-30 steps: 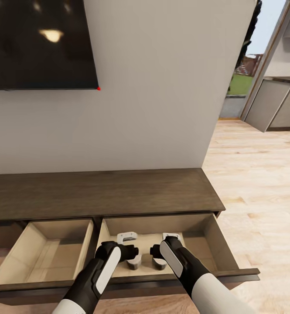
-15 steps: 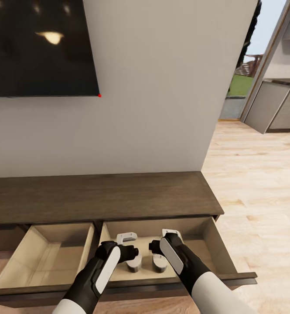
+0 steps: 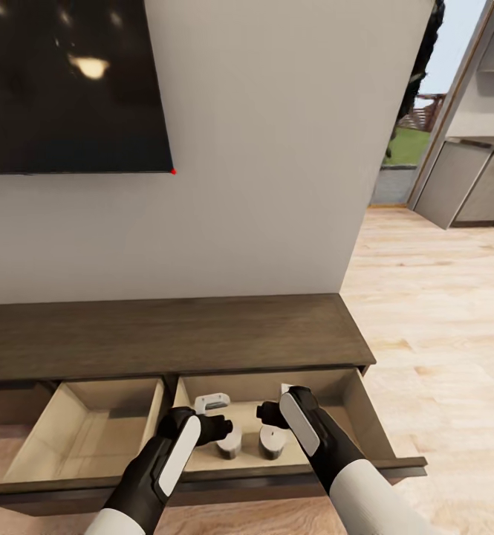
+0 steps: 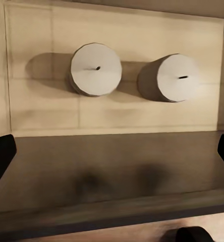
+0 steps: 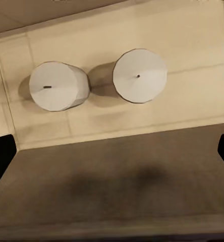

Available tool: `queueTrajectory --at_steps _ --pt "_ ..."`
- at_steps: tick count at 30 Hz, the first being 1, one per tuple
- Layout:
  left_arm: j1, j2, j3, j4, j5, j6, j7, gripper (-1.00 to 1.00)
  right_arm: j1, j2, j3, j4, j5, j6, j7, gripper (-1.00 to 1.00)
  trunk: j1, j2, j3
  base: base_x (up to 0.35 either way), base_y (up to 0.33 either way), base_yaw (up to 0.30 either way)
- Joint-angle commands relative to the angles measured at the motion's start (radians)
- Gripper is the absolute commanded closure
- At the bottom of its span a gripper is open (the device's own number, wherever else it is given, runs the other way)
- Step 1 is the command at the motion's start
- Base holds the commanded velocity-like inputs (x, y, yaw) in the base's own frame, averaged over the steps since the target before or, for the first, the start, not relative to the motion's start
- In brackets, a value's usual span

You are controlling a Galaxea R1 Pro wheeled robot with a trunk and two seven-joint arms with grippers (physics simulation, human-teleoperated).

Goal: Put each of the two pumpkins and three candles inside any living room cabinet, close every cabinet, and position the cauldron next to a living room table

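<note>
Since the earlier frame both arms have been raised a little, and the view has tilted up slightly. Two candles are left standing side by side, just apart, on the pale floor of the right-hand open drawer. The left gripper and right gripper are held wide open and empty above them. The candles are judged light, rigid and smooth, best taken across their round sides.

The cabinet is made of dark matt wood with visible grain; its drawer insides are pale and smooth. The two candles look matt grey, perhaps waxy. A glossy black screen is seen; the floor is light wood.
</note>
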Motion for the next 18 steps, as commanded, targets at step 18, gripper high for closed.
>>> queueTrajectory --at_steps 18 --pt "0.0 0.001 0.001 -0.002 0.0 0.001 0.0 -1.0 0.0 0.0 0.0 -0.001 0.0 -0.004 0.001 -1.0 -0.069 0.126 0.056 -0.082 0.016 0.0"
